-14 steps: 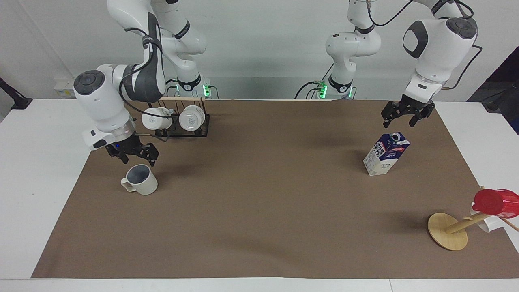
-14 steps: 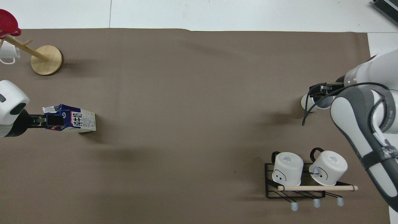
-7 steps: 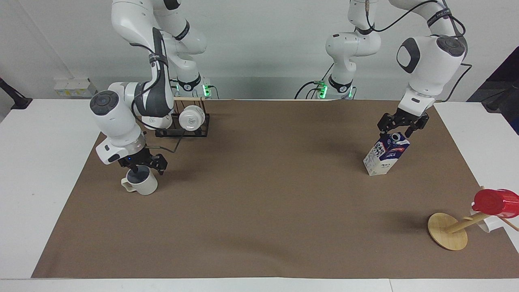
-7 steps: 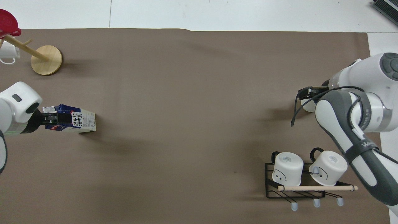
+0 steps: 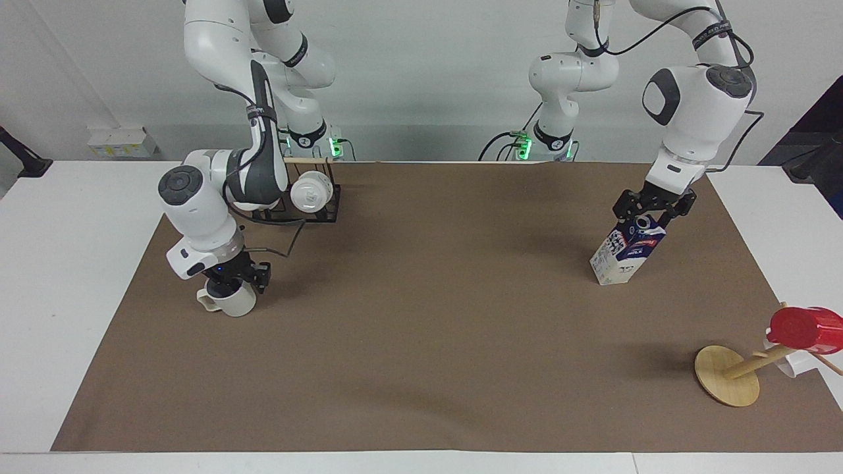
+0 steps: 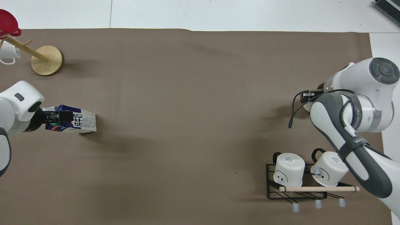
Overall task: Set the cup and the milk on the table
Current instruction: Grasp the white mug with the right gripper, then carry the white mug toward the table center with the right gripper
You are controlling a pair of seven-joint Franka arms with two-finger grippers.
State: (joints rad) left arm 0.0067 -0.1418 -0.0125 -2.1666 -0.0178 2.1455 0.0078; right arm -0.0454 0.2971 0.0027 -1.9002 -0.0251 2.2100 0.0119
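Both arms have come down over the past second — each pincer, which hung clear above its object, is now at it. Right pincer [image 5: 232, 276] has dropped onto the cup [image 5: 232, 299], which stands on the brown mat [image 5: 421, 342] at the right arm's end of the table [image 5: 66, 276], farther from the robots than the black rack [image 5: 316, 212] with its white mugs [image 6: 289, 168]; fingers straddle the rim, one seemingly inside, but whether they have pinched the wall I cannot tell. Left pincer [image 5: 651, 209] has sunk to the top of the milk [image 5: 625, 253], upright on the mat at the left arm's end, nearer the robots than the wooden stand [image 5: 728, 375] carrying the red cup [image 5: 807, 329]; fingers flank the gable ridge near the cap — closed or not, I cannot tell. Neither cup nor milk has shifted or tilted. Judgement: approach phase finished on both sides, grasp imminent or just forming; lift and placement not yet begun. Risk: a rim pinch may let the mug swing; the carton top may crumple.
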